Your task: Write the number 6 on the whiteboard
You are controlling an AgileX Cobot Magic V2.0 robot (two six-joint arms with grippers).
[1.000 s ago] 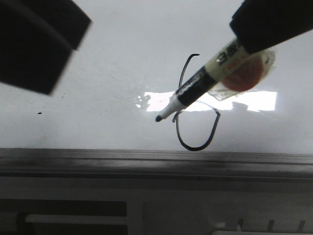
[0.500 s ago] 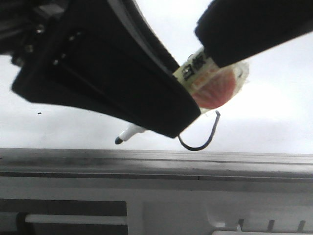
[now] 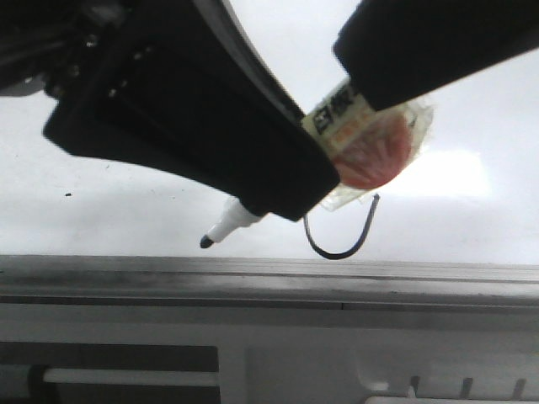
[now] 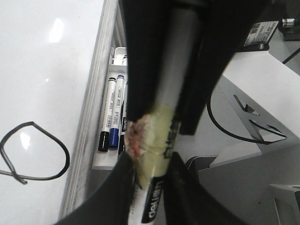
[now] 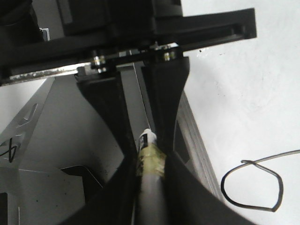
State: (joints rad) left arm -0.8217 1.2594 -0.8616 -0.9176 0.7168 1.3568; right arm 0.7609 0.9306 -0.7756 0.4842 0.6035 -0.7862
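Since earlier, both tools, left and right, grip the marker beside the number 6.

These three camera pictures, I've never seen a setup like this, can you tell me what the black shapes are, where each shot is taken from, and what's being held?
The big black shapes are the claw-like grippers of a two-armed robot. One picture looks forward at an upright whiteboard; the other two come from cameras on each wrist.

Both the left gripper and the right gripper are closed on the same marker: one near its tip end, the other on its far end, around a taped yellowish and red wrapping. The uncapped tip hangs just in front of the board.

On the board is a hand-drawn black number 6; from the front only its lower loop shows. Beside the board's grey rail, the left wrist view shows spare markers in a tray.
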